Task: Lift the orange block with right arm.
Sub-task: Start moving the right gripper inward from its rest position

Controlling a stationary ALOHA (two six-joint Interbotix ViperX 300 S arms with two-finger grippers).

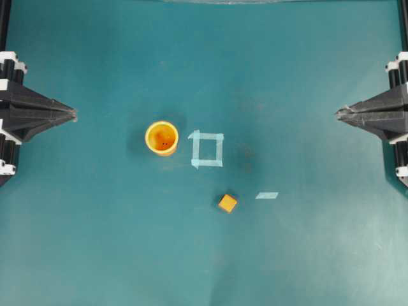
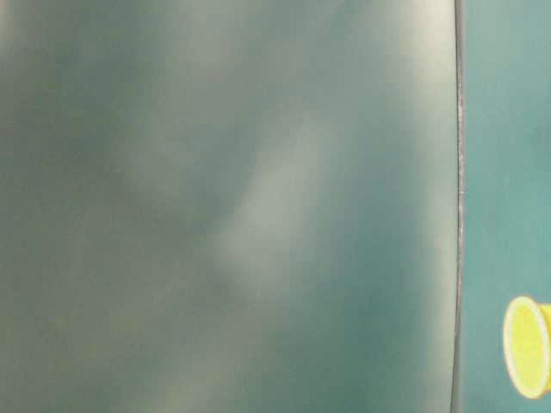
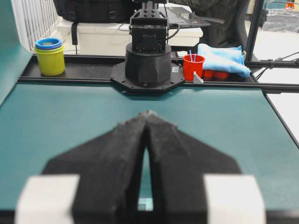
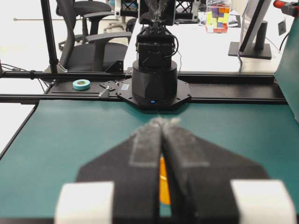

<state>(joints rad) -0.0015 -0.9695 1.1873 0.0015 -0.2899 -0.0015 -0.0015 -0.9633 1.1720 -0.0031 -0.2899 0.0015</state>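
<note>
Both arms wait at the table edges.
The right gripper (image 1: 338,114) and left gripper (image 1: 74,115) are pressed together, empty, well apart from the orange block (image 1: 227,203).

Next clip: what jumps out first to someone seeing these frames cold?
The orange cup stands out on the teal table, just left of a pale tape square. The small orange block sits alone below and right of that square, with a loose tape strip to its right. Both arms are parked at the edges, the left gripper and right gripper shut and far from the block.
</note>
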